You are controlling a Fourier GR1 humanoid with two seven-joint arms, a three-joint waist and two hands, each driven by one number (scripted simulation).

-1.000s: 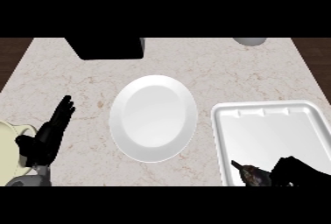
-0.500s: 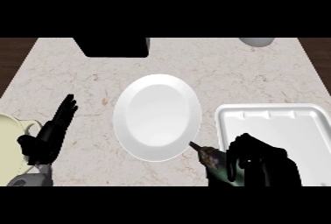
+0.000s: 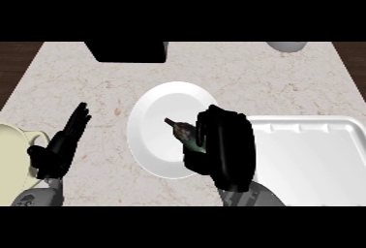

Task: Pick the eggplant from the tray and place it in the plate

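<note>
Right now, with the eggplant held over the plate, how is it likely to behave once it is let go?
The eggplant looks long and rounded, so it may roll a little on release. It keeps its shape in the right hand, so probably stiff, not floppy. The plate looks shallow with a raised rim, which should likely stop it.

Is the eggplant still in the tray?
No. The tray looks bare; the right robot hand is curled round the eggplant above the plate.

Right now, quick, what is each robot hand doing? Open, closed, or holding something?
Left hand: open, fingers straight, resting at the counter's left side, holding nothing.
Right hand: curled round the eggplant, over the white plate.
</note>
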